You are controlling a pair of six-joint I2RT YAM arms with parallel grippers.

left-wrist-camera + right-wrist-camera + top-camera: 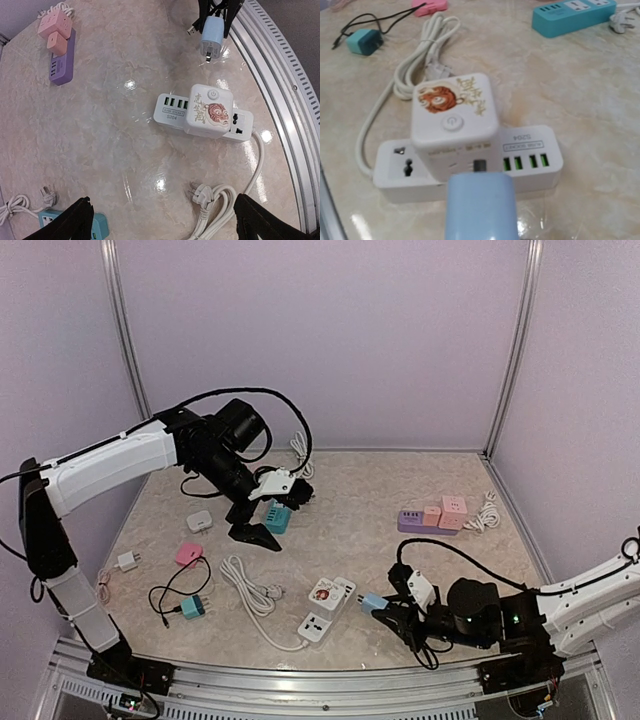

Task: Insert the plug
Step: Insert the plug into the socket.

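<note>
My right gripper [388, 610] is shut on a light blue plug [374, 602], also seen in the left wrist view [212, 32] and filling the bottom of the right wrist view [480, 207]. Its metal prongs point at the side of a white cube adapter with a tiger picture [454, 117] [210, 110], a small gap away. The cube sits plugged into a white power strip [318, 625] [530, 160] [170, 107] with green USB ports. My left gripper [272, 512] [165, 225] is open and empty, hovering high over the table's middle.
A coiled white cord [250, 590] [215, 210] lies left of the strip. A teal power strip [277, 518] [570, 15] lies under the left gripper. A purple strip with pink cubes [430, 518] is at the back right. A teal charger [190, 607], a pink item [188, 553] and a white charger [127, 560] are at the left. The metal rail [280, 75] runs along the near edge.
</note>
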